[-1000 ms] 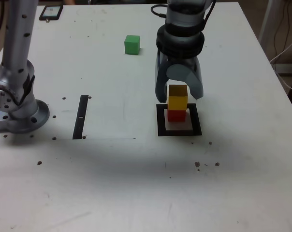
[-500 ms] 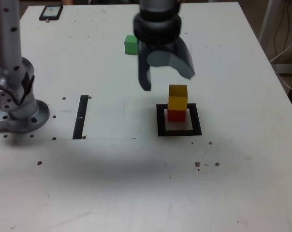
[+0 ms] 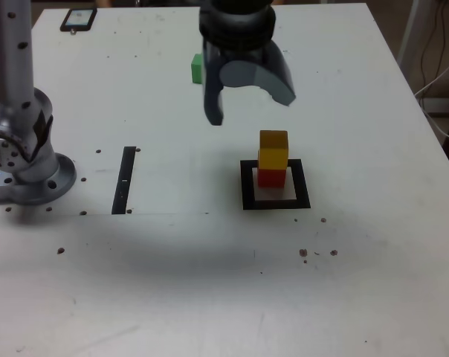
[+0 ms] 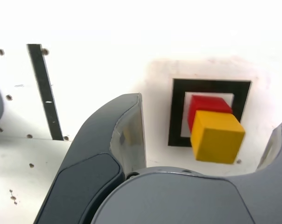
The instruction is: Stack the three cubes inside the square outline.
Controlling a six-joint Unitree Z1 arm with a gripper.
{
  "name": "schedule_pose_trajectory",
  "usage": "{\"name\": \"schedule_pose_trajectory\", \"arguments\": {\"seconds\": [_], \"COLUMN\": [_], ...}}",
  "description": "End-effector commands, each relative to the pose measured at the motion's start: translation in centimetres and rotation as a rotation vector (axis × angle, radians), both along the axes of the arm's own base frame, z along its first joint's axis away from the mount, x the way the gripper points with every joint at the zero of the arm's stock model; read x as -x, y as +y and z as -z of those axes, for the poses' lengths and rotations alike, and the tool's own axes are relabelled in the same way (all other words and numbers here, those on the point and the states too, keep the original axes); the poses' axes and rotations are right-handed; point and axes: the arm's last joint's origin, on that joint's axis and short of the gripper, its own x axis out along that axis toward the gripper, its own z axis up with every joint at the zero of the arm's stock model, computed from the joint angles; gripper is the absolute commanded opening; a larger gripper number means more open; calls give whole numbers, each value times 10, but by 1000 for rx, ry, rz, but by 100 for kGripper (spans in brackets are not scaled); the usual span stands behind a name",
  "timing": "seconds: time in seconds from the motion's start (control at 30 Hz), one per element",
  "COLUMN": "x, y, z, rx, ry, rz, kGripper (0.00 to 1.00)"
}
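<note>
- Presently on the white worktop (image 3: 373, 245): a thick black square outline with a white centre (image 3: 276, 203), lying flat, roughly mid-depth and somewhat toward the exterior view's right edge.
- Small red block (image 3: 270, 177), standing inside the white centre of the outline, within the black frame.
- Small yellow block (image 3: 273, 149), resting on top of the red block, slightly skewed to it as the wrist view shows (image 4: 217, 136); nothing grips it.
- Small green block (image 3: 197, 68), alone on the worktop toward the far edge, well apart from the outline and partly hidden behind the gripper in the exterior view.
- Dark grey two-fingered gripper (image 3: 250, 95), raised above the worktop between the green block and the stack; jaws spread wide and empty, touching no block. Its fingers (image 4: 117, 140) frame the stack in the wrist view.
- Thin straight black strip (image 3: 125, 179), flat on the worktop toward the exterior view's left, well apart from the outline.
- Silver-grey arm base and column (image 3: 24, 149), at the worktop's edge on the exterior view's left.
- Small dark flat device (image 3: 78, 18), near the far corner on the exterior view's left.
- Scattered small dark specks across the worktop.
</note>
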Motion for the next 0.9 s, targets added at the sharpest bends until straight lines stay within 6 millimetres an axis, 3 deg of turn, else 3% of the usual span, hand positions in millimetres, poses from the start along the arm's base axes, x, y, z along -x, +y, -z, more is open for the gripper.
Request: {"name": "schedule_pose_trajectory", "arguments": {"seconds": [0.0,0.43,0.87], "x": [10,14,28], "y": [3,15,96], "z": [-5,-14,-17], "rx": [-29,-119,-87], "ry": [8,-33,-23], "rz": [-32,-60,-91], "kGripper": [95,89,88]}}
